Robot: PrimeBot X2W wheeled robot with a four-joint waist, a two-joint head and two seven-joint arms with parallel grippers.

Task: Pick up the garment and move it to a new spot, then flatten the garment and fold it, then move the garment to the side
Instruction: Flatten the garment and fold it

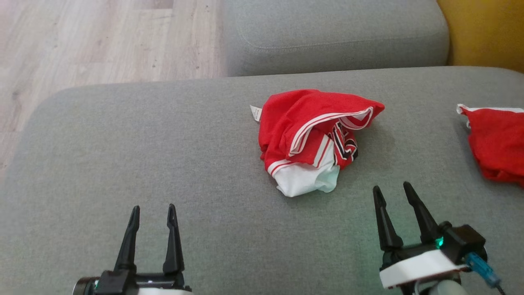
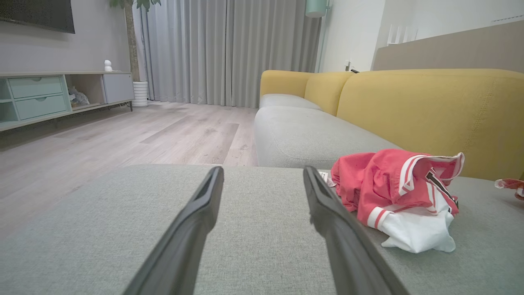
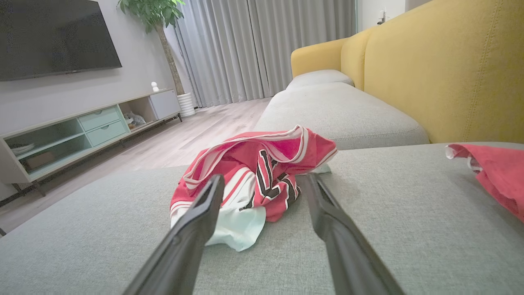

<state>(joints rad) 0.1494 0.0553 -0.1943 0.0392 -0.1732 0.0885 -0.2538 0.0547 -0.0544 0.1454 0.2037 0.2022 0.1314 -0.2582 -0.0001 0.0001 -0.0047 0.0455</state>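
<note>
Nearest the head camera, the left gripper [image 1: 154, 207] and the right gripper [image 1: 391, 186] are seen at the bottom edge, the long dark fingers [image 1: 173, 241] of both spread wide and nothing held. The crumpled red-and-white garment [image 1: 311, 131], with striped trim and black lettering, lies bunched in a heap on the wide grey fabric sofa seat [image 1: 163, 143], right of centre, just ahead of the right gripper and well apart from the left. The pick-up is judged not yet begun. A grasp by the right gripper is probably best taken on the raised red folds at the top of the heap rather than on the loose white flap nearest it, so that the whole heap is lifted and not merely dragged. Ample bare seat is offered to the left for the new spot and for flattening. A second red cloth [image 1: 497, 143] lies at the right edge and should be kept clear of. The pale wooden floor [image 1: 102, 37] lies beyond the seat's rounded far-left corner, so nothing should be laid close to that edge.
</note>
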